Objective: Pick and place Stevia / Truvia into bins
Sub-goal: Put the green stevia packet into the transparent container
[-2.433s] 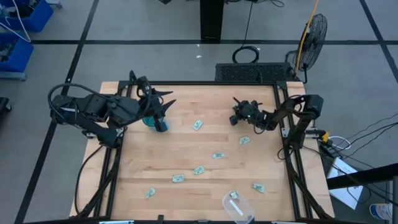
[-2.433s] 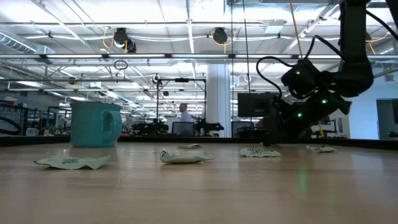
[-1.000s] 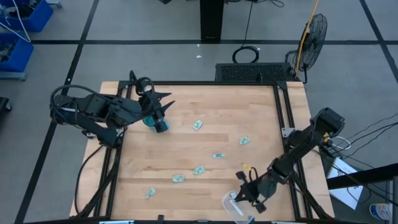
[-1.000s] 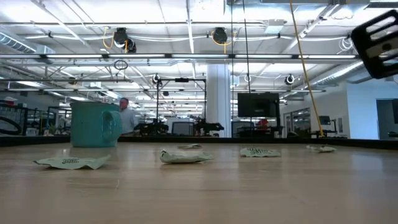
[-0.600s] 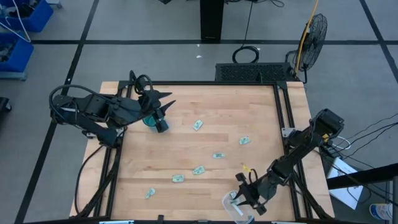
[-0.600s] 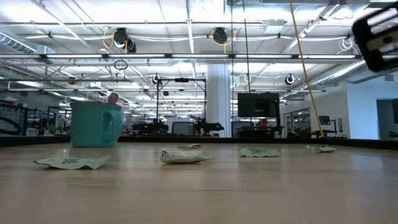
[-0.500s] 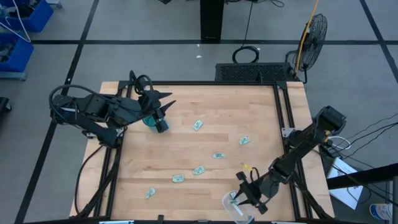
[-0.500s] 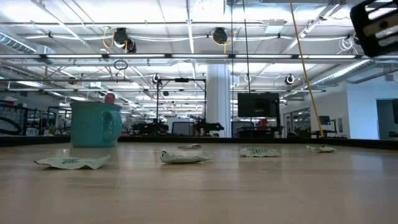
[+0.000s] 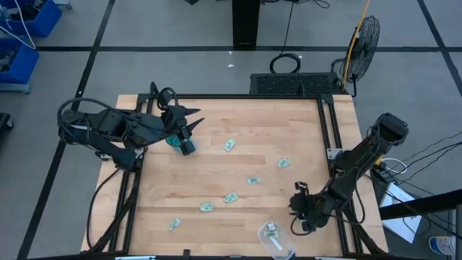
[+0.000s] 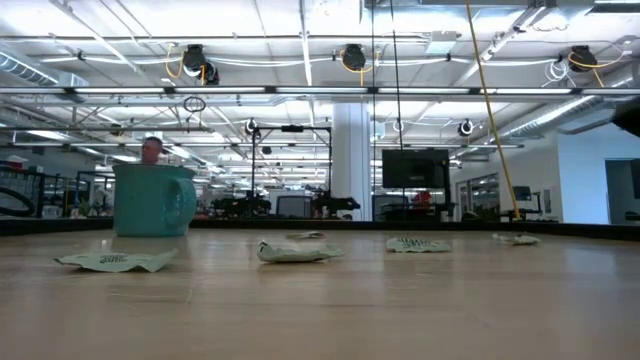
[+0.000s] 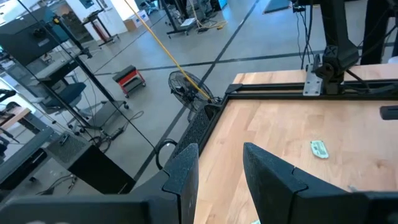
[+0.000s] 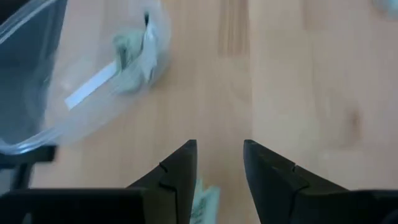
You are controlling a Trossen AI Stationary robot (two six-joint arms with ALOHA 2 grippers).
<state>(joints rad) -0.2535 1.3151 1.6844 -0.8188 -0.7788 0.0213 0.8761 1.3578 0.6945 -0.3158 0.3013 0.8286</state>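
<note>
1. The right gripper (image 9: 302, 215) is hovering at the tabletop's (image 9: 245, 144) near right, just beside the clear tub (image 9: 276, 240), jaws parted and empty.
2. The left gripper (image 9: 189, 124) is waiting over the teal mug (image 9: 173, 139), jaws released.
3. Sachets (image 9: 229, 197) are lying scattered mid-tabletop; some are sitting inside the tub.

- The mug (image 9: 174, 139) stood near the table's (image 9: 216, 123) far left edge, under the left gripper (image 9: 189, 123).
- The clear tub (image 9: 275, 239) sat at the near edge, holding sachets (image 9: 272, 229).
- The right gripper (image 9: 297, 211) hovered just right of the tub.
- Loose sachets (image 9: 229, 196) lay scattered between mug and tub.
</note>
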